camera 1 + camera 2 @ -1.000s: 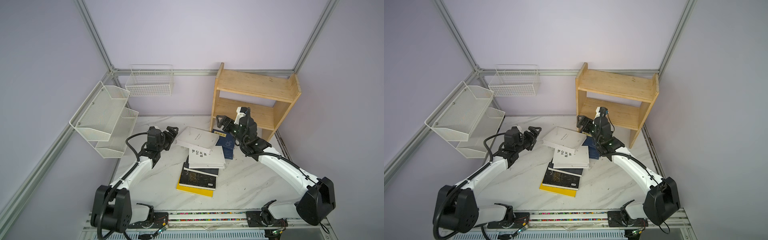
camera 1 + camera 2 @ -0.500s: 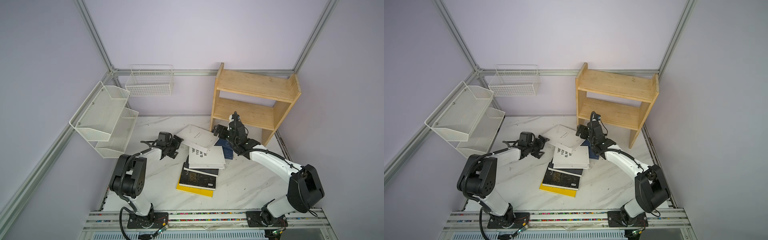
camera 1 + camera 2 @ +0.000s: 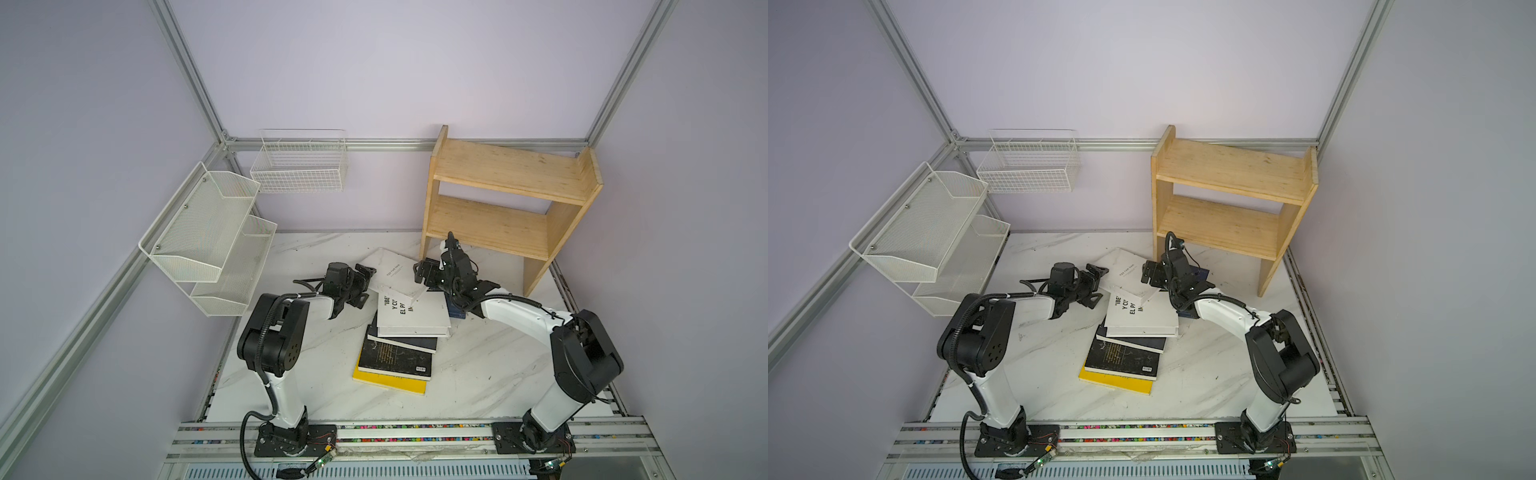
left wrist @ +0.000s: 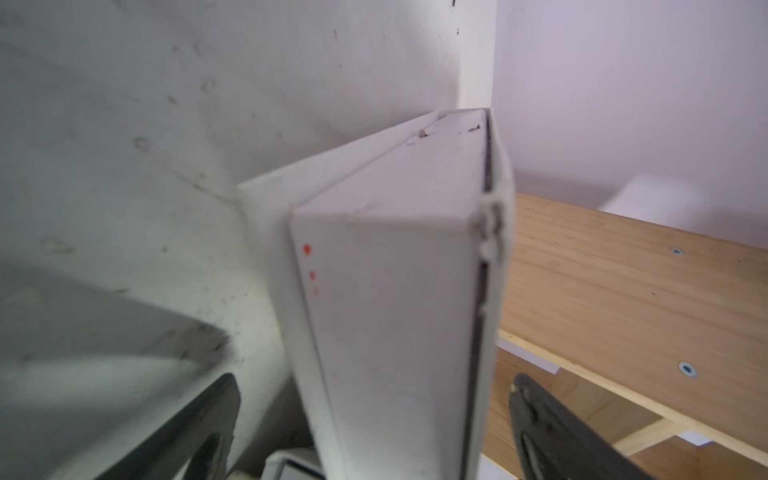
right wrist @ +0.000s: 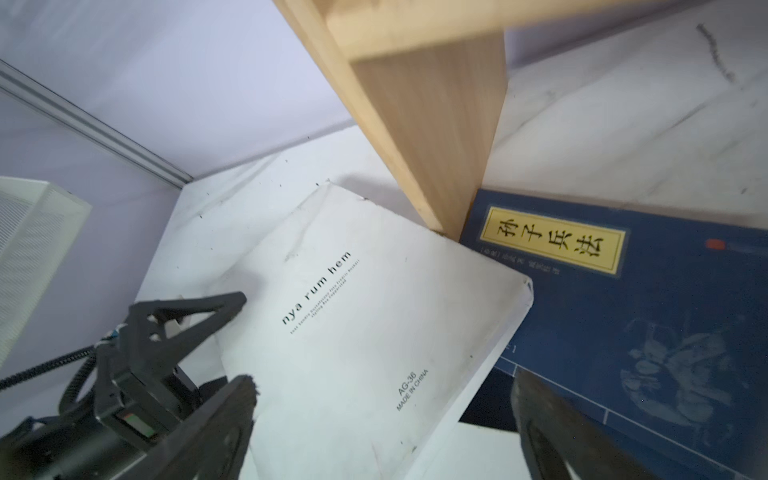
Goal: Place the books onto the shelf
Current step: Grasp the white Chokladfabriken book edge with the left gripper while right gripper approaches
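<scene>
My left gripper, the farther of my two from the shelf, stands wide and empty. Its jaws sit either side of one edge of the white book without closing on it. That book lies on the table just in front of the shelf's left side panel, tilted, with one corner propped on the pile of books farther out from the shelf. I judge it a thick hardcover, stiff rather than floppy, with a smooth cover that could slip and a cover flap that gapes. So I would pinch across the full thickness near the spine, never the cover alone. My right gripper, closer to the shelf, is equally wide and holds nothing, flanking the opposite corner. A navy book lies just beside the panel's foot.
</scene>
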Controlling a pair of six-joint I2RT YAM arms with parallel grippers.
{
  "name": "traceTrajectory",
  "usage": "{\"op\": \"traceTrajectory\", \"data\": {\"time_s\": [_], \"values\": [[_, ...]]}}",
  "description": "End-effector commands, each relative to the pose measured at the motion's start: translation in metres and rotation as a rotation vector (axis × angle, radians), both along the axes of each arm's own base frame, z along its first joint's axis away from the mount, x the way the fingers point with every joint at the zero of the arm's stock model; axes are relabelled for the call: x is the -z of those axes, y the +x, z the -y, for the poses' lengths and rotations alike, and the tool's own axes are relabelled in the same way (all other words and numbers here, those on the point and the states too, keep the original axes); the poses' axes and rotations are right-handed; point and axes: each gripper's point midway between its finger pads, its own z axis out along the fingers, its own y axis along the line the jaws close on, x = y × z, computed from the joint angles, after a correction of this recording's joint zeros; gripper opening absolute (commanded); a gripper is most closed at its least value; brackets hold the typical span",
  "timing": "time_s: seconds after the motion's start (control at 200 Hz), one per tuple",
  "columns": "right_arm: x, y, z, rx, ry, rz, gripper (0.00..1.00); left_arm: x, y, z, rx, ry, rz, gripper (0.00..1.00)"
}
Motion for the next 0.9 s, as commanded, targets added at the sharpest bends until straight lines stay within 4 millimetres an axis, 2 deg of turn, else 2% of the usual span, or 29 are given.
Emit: {"op": "traceTrajectory", "data": {"time_s": [0.0,0.18,0.38,0.505,0.595,0.625,0.735,0.895], "values": [[-0.012,0.003,-0.022,-0.071,0.006,0.033,0.97,-0.07,0.043,0.02,0.026,-0.084,0.25,1.0],[-0.012,0.007,-0.024,-0.074,-0.014,0.049,0.96,-0.061,0.054,0.028,0.051,-0.069,0.254,0.94],[-0.013,0.011,-0.023,-0.055,-0.022,0.056,0.96,-0.065,0.054,0.033,0.062,-0.075,0.265,0.73],[-0.015,0.014,-0.022,-0.044,-0.023,0.066,0.96,-0.06,0.05,0.032,0.059,-0.06,0.234,0.62],[-0.017,0.016,-0.023,-0.041,-0.02,0.069,0.96,-0.062,0.048,0.032,0.062,-0.056,0.228,0.48],[-0.019,0.016,-0.023,-0.042,-0.018,0.072,0.96,-0.062,0.048,0.032,0.062,-0.055,0.226,0.47],[-0.026,0.016,-0.023,-0.042,-0.018,0.082,0.96,-0.072,0.045,0.034,0.085,-0.041,0.212,0.46],[-0.034,0.012,-0.022,-0.085,-0.068,0.094,0.97,-0.105,0.033,0.032,0.16,0.019,0.169,0.4]]}}
